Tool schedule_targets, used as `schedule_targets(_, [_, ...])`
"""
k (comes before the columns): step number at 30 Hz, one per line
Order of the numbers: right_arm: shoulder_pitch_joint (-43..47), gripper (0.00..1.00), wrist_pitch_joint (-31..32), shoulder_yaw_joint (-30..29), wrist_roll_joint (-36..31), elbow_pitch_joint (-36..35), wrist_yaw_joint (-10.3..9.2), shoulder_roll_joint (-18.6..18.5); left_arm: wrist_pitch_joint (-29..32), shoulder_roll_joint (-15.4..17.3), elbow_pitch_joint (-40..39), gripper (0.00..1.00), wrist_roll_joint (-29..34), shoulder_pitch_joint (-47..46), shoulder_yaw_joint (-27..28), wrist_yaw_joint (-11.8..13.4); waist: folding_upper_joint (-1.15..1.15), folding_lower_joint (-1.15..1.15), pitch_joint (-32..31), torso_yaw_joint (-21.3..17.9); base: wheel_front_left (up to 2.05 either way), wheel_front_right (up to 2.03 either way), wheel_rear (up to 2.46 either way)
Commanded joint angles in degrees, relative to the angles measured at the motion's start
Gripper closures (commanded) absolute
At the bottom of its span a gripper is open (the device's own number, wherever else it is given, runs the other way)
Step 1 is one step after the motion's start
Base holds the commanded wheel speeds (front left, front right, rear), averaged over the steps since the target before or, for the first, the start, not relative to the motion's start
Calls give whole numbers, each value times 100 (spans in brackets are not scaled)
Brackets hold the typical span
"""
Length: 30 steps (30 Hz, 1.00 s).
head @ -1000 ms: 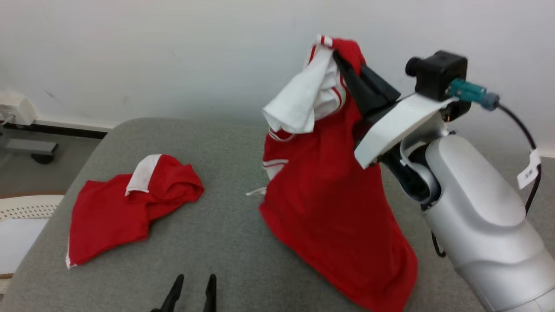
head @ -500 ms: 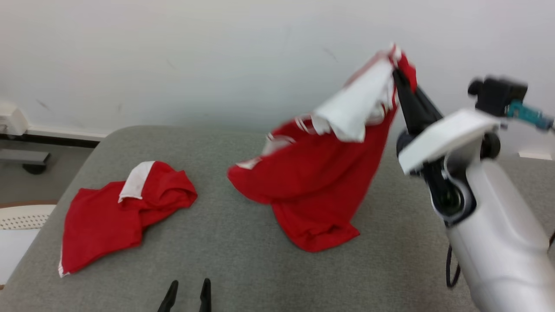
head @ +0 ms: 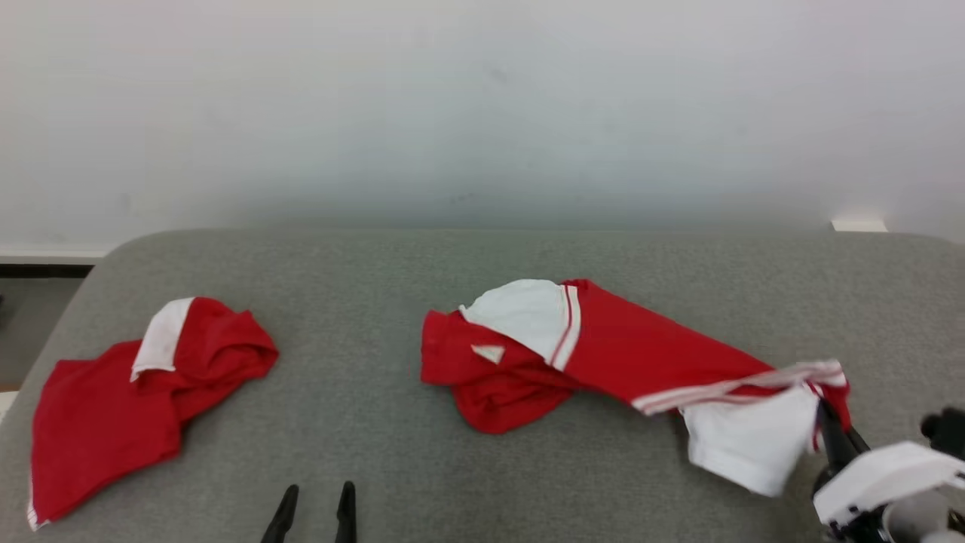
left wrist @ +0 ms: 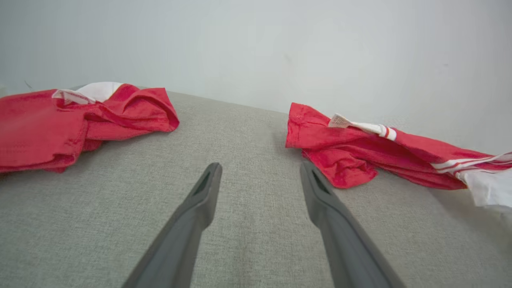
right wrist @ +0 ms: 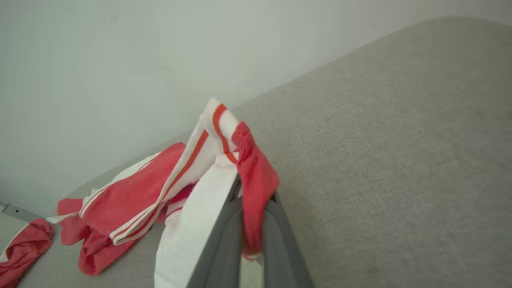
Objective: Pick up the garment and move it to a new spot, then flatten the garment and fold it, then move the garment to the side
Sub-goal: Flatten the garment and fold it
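Grey fabric bench (head: 377,264) lies bare between its far edge and the spread-open left hand (head: 318,490). The red-and-white garment (head: 648,354) stretches from mid-bench rightward, its striped end clamped in the right hand (head: 822,411); a second red garment (head: 113,407) lies left.

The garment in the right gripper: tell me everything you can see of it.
The garment looks like a red shirt of thin, soft cloth, with white sleeves and red-and-white striped trim. A small white label shows near its bunched left end. It lies stretched out and rumpled, not folded, across the grey padded table. The right gripper is shut on its right end, where one white sleeve hangs slightly lifted off the surface. Nothing else touches it.
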Motion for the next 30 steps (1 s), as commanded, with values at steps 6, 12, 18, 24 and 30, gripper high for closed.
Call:
schedule_targets(6, [407, 100, 272, -482, -259, 163, -12, 103, -3, 17, 44, 0, 126, -55, 14, -74, 0, 0, 113, -307, 0, 0, 0])
schedule_targets(12, [539, 0, 365, -436, -896, 268, -12, 5, -3, 18, 85, 0, 138, -130, -20, -93, 0, 0, 136, -383, 0, 0, 0])
schedule_targets(18, [727, 0, -219, -431, -1831, -41, -12, -370, -3, 18, 102, 0, 149, -73, -13, -118, 0, 0, 117, -331, 0, 0, 0])
schedule_targets(24, [1049, 0, -1130, -515, -2517, -762, -12, -543, -3, 18, 107, 0, 162, -13, 6, -117, 0, 0, 49, -300, 0, 0, 0])
schedule_targets(30, [1544, 0, -2014, -553, -3335, -1443, -13, -571, -3, 18, 72, 0, 139, 23, 24, -103, 0, 0, -22, -273, 0, 0, 0])
